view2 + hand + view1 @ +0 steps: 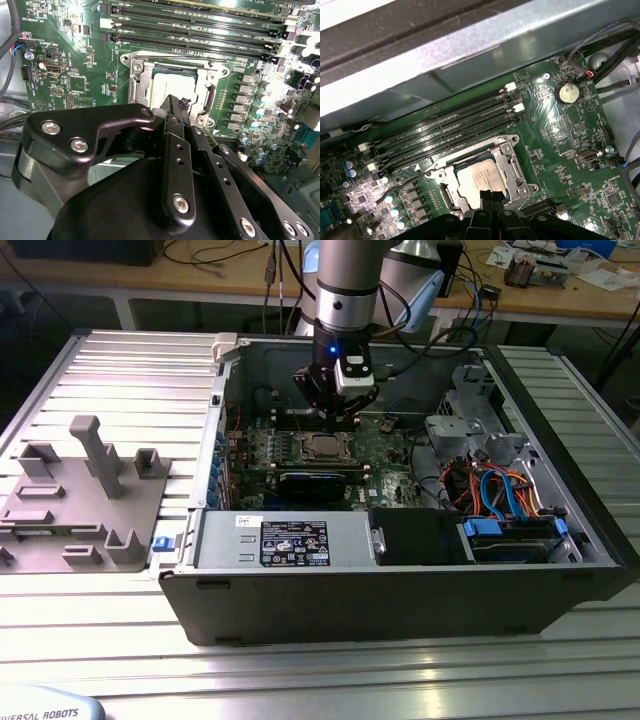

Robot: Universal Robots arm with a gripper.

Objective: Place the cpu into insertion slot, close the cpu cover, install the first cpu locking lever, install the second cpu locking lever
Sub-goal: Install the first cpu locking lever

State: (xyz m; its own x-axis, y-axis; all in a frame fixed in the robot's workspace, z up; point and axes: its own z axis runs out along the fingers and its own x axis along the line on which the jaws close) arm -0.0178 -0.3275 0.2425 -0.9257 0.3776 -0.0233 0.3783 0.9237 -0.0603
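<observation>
The cpu (476, 177), a dull silver square, lies in the insertion slot (128, 58) on the green board. Around it the cpu cover (514, 164) lies flat as a silvery frame. A thin wire lever (417, 176) runs along the slot's side nearest the memory slots. My gripper (489, 196) hangs just above the cpu's edge, its black fingers (173, 107) pressed together with nothing seen between them. In the exterior view the gripper (335, 412) sits over the cpu (325, 447) inside the open computer case.
Long black memory slots (445, 131) run beside the socket, and a coin cell (566, 92) sits further off. The case wall (470, 55) rises behind them. A silver-grey power supply (290, 540) and a cabled drive bay (505, 505) fill the case's near side. A grey fixture (90, 490) stands at the exterior view's left.
</observation>
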